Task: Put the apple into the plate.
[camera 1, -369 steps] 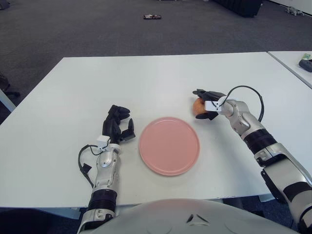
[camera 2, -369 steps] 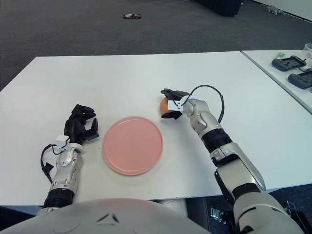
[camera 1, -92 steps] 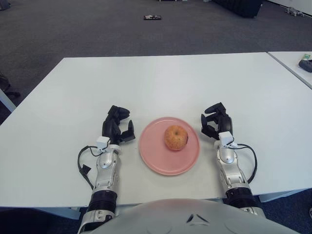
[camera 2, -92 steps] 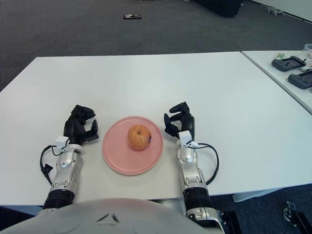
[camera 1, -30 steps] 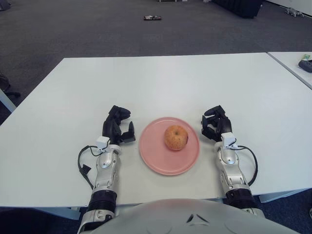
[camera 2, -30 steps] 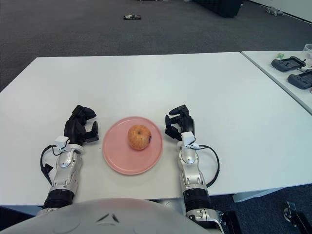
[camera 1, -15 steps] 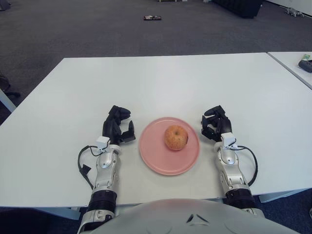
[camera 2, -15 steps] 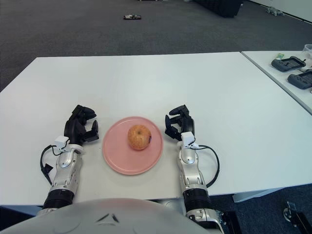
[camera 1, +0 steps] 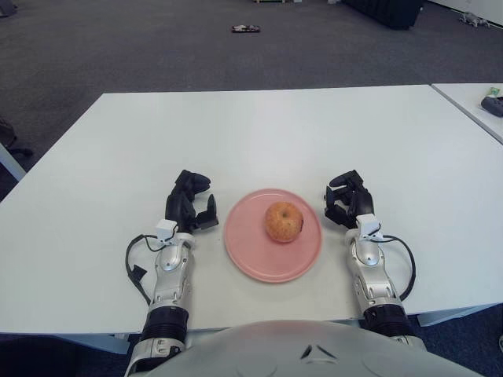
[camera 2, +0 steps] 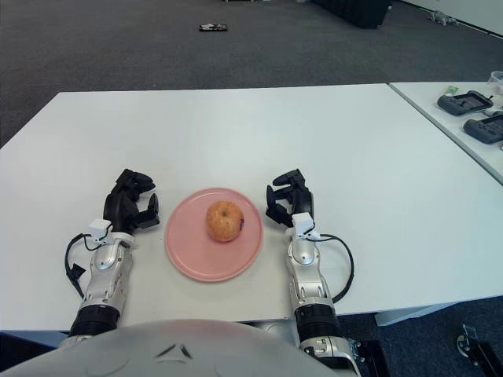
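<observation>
An orange-red apple (camera 1: pixel 284 221) lies on its side near the middle of the round pink plate (camera 1: pixel 251 255) on the white table. My right hand (camera 1: pixel 346 203) rests on the table just right of the plate, its fingers curled and holding nothing. My left hand (camera 1: pixel 189 203) rests on the table just left of the plate, its fingers curled and empty. Neither hand touches the apple or the plate.
The white table (camera 1: pixel 259 133) stretches far ahead of the plate. A second table at the right carries dark controllers (camera 2: pixel 471 102). A small dark object (camera 1: pixel 245 28) lies on the grey carpet far behind.
None in the last second. Over the longer span, the right hand carried the apple from the table's right side into the plate, let go, and drew back beside the plate.
</observation>
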Robot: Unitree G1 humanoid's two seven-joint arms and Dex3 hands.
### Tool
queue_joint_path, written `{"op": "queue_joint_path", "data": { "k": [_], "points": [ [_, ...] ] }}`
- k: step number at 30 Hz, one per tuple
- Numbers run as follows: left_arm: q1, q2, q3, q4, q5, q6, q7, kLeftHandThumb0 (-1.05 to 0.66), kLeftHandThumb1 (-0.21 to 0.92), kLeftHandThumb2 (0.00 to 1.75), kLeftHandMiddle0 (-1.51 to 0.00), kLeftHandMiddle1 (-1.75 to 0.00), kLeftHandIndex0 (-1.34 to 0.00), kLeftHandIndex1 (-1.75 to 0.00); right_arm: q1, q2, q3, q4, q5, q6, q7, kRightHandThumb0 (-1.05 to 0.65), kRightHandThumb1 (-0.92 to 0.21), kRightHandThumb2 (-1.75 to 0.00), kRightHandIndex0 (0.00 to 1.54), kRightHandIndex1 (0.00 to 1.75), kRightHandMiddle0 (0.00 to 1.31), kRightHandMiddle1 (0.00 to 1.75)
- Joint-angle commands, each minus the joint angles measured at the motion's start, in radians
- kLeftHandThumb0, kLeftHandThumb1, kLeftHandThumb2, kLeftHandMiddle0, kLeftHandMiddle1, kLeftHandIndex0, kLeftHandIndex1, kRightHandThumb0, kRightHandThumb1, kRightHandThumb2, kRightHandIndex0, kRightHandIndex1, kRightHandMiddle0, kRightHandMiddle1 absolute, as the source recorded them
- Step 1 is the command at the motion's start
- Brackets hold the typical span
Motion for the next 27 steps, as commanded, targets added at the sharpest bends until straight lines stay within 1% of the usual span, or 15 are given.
{"op": "queue_joint_path", "data": {
  "k": [1, 15, 23, 27],
  "points": [
    [0.035, -0.004, -0.002, 0.036, 0.004, 0.033, 0.006, -0.01, 0.24, 1.41, -0.68, -1.69, -0.44, -1.75, 0.012, 0.004, -0.003, 0.008, 0.008, 0.012, 0.005, -0.40, -0.58, -0.99, 0.57, 1.47, 0.40, 1.75],
    [0.033, 0.000, -0.005, 0.037, 0.012, 0.041, 0.011, -0.01, 0.25, 1.38, -0.69, -1.67, -0.43, -1.75, 0.013, 0.006, -0.006, 0.013, 0.014, -0.014, 0.009, -0.40, -0.57, -1.00, 0.57, 1.48, 0.41, 1.75],
    [0.034, -0.002, -0.006, 0.034, 0.012, 0.040, 0.011, -0.01, 0.26, 1.39, -0.67, -1.70, -0.43, -1.75, 0.014, 0.008, -0.009, 0.007, 0.014, -0.006, 0.010, -0.40, -0.57, -1.00, 0.58, 1.48, 0.41, 1.75],
    [0.034, -0.003, -0.006, 0.034, 0.008, 0.040, 0.007, -0.01, 0.24, 1.42, -0.66, -1.74, -0.45, -1.75, 0.016, 0.009, -0.010, 0.003, 0.016, -0.003, 0.011, -0.40, -0.58, -1.00, 0.58, 1.47, 0.41, 1.75]
  ]
}}
